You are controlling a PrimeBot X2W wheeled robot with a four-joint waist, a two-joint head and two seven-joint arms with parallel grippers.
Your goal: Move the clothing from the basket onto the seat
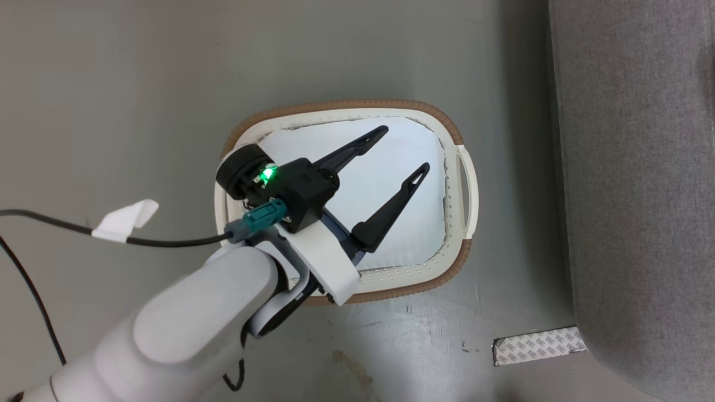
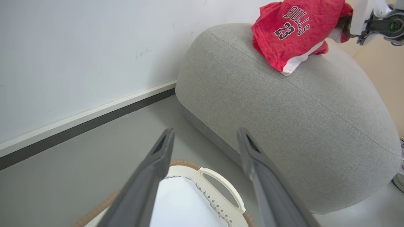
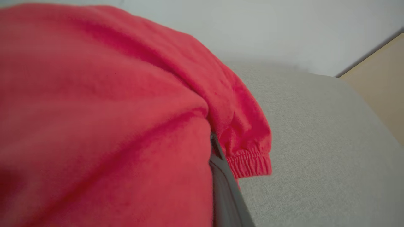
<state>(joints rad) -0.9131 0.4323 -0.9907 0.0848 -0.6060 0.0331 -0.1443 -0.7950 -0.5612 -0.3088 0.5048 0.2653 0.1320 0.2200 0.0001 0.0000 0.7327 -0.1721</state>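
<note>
One jersey [image 2: 290, 31], upper right, on one sofa [image 2: 300, 119]; left gripper [image 1: 403, 149] spread over one basket [image 1: 346, 105]; right gripper [image 2: 344, 26] in the cloth, grip indiscernible.

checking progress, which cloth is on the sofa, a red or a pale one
The red jersey with the 23: it rests on top of the grey sofa, while the basket is empty.

Matt woven-fabric sofa [image 2: 300, 119], soft cloth jersey [image 2: 290, 34], smooth perforated plastic basket [image 1: 402, 274].

Basket [image 1: 463, 184] and seat [image 1: 637, 167] on floor [image 1: 111, 84]
</note>
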